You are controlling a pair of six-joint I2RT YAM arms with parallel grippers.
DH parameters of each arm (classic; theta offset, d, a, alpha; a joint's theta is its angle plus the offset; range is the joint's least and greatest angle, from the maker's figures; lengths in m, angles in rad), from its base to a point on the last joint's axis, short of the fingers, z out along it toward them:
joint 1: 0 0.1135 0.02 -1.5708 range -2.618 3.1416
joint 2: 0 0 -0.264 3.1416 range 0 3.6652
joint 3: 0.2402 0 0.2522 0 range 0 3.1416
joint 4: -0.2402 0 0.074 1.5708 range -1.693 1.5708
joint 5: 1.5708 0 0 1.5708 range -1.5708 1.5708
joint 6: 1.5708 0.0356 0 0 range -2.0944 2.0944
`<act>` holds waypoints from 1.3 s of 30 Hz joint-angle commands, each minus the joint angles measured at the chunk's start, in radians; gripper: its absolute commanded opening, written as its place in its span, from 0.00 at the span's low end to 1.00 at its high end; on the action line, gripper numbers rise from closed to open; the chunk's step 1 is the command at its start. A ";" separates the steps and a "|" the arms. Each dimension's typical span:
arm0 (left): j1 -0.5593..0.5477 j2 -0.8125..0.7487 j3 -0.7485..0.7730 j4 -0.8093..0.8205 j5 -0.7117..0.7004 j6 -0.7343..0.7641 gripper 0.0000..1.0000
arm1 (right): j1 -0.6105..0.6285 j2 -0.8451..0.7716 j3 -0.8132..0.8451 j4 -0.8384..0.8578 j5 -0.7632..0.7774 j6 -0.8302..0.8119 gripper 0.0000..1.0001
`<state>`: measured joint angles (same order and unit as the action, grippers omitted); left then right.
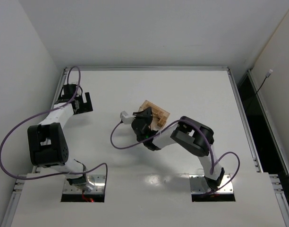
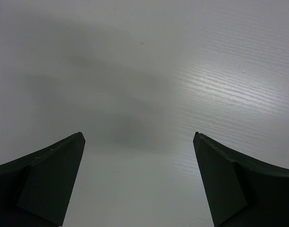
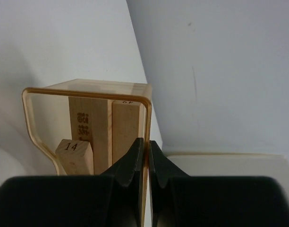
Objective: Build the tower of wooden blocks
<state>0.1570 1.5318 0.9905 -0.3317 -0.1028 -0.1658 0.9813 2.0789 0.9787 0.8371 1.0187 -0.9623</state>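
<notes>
A translucent amber plastic box (image 1: 156, 113) sits mid-table, tilted. In the right wrist view its thin wall (image 3: 147, 116) is pinched between my right gripper's (image 3: 146, 143) two black fingers, one inside the box and one outside. Inside stand light wooden planks (image 3: 90, 135), one stamped with marks, another (image 3: 126, 132) beside it, and a block numbered 14 (image 3: 74, 154) leaning at the lower left. In the top view my right gripper (image 1: 145, 118) covers part of the box. My left gripper (image 1: 83, 103) is open and empty at the far left, over bare table (image 2: 139, 137).
White walls enclose the table on the left and back. The table's right edge (image 1: 239, 104) borders a dark gap. A white connector and purple cable (image 1: 125, 116) lie beside the right wrist. Purple cables loop around both arms.
</notes>
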 commanded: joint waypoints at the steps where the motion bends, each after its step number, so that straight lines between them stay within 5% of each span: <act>1: 0.021 -0.004 0.027 0.003 -0.003 -0.003 1.00 | 0.057 -0.054 -0.078 0.397 0.086 -0.217 0.00; 10: 0.021 -0.036 0.007 0.013 0.008 -0.003 1.00 | 0.122 0.108 -0.158 0.977 0.048 -0.630 0.00; 39: 0.021 -0.009 0.007 0.022 0.048 -0.012 1.00 | 0.138 0.116 -0.038 0.978 0.020 -0.742 0.00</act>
<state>0.1654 1.5314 0.9905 -0.3309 -0.0666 -0.1699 1.1278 2.2623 0.8768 1.2846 1.0370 -1.6779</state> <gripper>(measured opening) 0.996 0.018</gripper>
